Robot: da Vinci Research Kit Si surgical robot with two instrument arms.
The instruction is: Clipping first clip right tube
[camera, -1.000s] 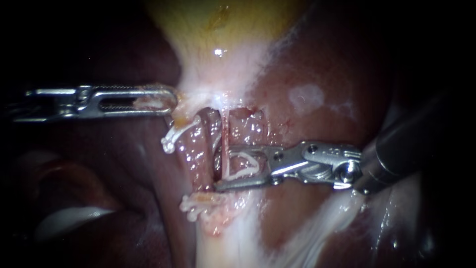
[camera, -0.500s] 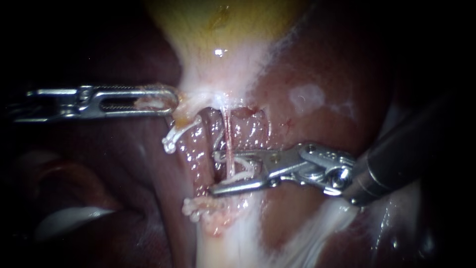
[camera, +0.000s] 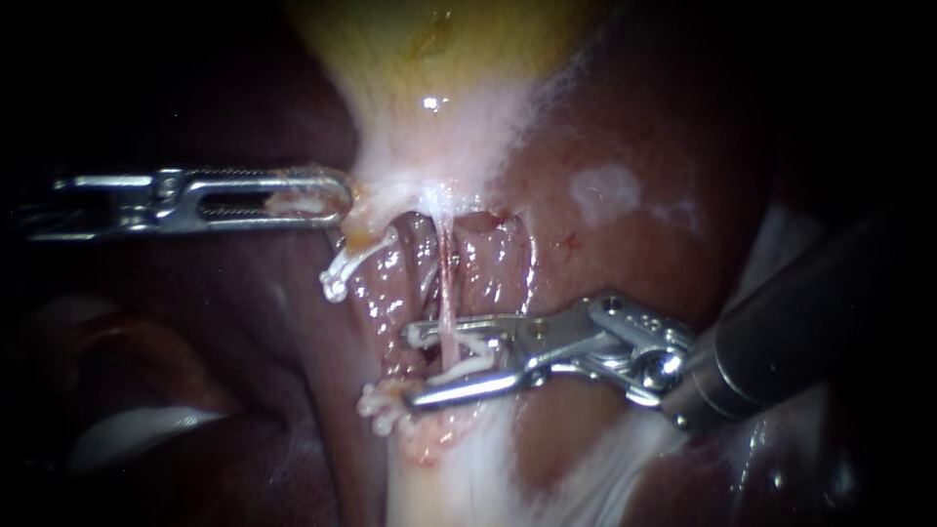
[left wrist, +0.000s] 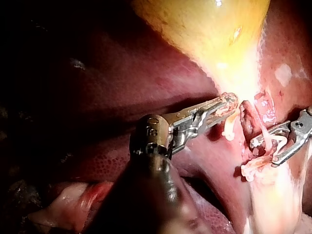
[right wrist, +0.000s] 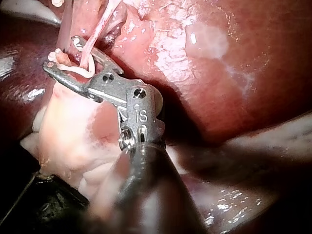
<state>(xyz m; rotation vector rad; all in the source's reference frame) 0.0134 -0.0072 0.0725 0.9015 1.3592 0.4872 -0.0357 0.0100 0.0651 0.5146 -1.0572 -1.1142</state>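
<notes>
Closing the white clip (camera: 467, 353) squarely across the right tube (camera: 444, 283) is the step in hand, and we judge it close to done. Our right instrument (camera: 412, 363) comes in from the right and grips that clip from both sides, with a gap showing across the clip's mouth. The thin pale tube runs down through that gap, so it sits inside the clip and not beside it. The right wrist view agrees: the strand passes between the clip's two legs.

Our left instrument (camera: 337, 200) is clamped on the narrow lower end of the gallbladder (camera: 429, 59). We take this hold to be what draws the tube taut and straight.

Just beside the right tube lies the thicker left tube (camera: 386, 293), already cut through, with a clip on its upper stump and more than one on its lower stump. The lower tip of our right instrument lies very near those lower clips; we cannot tell whether they touch.

To do this well, we want the whole width of the tube inside the clip and the ends of its legs reaching past the far side. The clip should lie straight across the tube, not slanted. Nothing of the left tube or the liver (camera: 625, 244) should be caught with it. We should squeeze evenly without dragging sideways, since so thin a strand looks likely to tear. The left hold should not shift while we squeeze.
</notes>
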